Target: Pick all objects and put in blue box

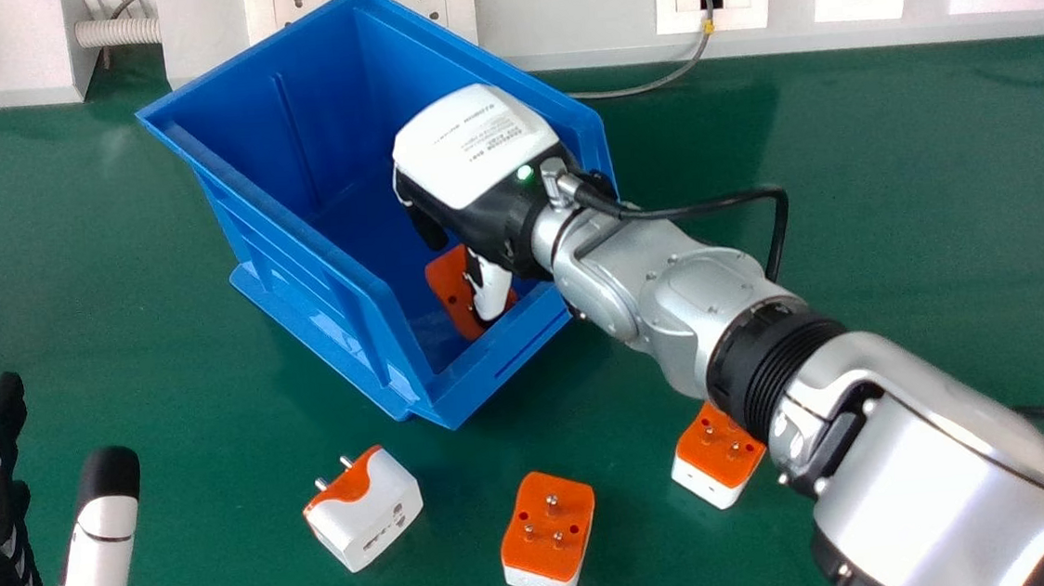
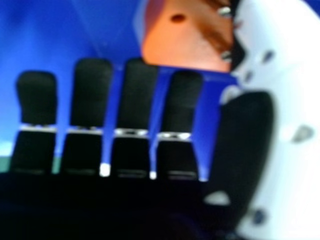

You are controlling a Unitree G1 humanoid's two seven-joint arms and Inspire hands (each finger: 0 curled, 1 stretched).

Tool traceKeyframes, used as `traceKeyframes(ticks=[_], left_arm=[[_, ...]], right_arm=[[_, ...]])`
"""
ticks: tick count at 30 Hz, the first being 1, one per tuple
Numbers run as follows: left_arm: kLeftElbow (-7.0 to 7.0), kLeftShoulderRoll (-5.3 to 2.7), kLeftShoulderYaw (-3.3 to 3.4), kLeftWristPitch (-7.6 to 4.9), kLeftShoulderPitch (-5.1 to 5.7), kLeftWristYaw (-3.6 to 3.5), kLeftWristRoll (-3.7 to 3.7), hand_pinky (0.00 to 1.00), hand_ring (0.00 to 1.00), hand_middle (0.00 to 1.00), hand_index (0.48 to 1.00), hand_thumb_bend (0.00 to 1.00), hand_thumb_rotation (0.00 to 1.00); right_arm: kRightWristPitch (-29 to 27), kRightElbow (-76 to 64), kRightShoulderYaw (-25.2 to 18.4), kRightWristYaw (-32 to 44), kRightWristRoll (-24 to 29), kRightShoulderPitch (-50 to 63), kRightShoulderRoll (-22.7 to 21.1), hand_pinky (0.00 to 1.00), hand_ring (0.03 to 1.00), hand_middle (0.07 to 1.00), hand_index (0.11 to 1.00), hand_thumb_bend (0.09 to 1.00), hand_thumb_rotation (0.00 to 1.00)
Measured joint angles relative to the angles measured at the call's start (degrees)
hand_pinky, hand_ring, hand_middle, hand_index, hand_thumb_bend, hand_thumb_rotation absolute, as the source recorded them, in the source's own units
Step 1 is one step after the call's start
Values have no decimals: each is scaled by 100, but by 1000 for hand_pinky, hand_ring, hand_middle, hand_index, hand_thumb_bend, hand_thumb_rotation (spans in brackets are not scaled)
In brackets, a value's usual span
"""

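The right hand [image 1: 473,148] is inside the blue box [image 1: 294,241], over an orange-and-white adapter [image 1: 452,289] lying in it. In the right hand view the right hand [image 2: 135,100] has its fingers straight, with the orange adapter [image 2: 187,37] beyond their tips and beside the thumb. On the green table stand three more adapters: a white one with an orange face [image 1: 372,514] turned sideways, one [image 1: 550,528] with pins up, and another [image 1: 719,450] beside the right forearm. The left hand [image 1: 100,559] is at the lower left, open and holding nothing.
A white wall trunking [image 1: 574,9] with sockets runs along the table's back edge behind the box. A grey cable [image 1: 646,88] lies near it. The right forearm crosses over the table's right part, with a black cable [image 1: 711,206] looping from its wrist.
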Motion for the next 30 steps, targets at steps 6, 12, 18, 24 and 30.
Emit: traceKeyframes(ticks=[6,12,18,24,30], left_arm=[[-36,-5,3,0,57,2,11,990,1000,972,938,652,825],[-42,-7,-3,3,51,4,13,990,1000,972,936,655,824],[-46,-6,-3,4,41,3,15,990,1000,972,935,655,823],[-53,-6,-12,6,10,5,27,990,1000,973,934,655,823],[-54,-6,-25,7,-25,5,26,992,1000,974,938,644,823]], right_arm=[[4,-1,-97,-36,89,52,3,303,373,452,502,516,0],[-149,-1,-384,-58,469,164,11,182,233,456,482,523,0],[-185,-1,-397,-179,435,198,9,343,424,549,525,552,90],[-158,-1,-332,-249,418,198,7,546,670,739,695,641,248],[-141,-2,-325,-265,425,197,5,676,817,863,805,658,277]])
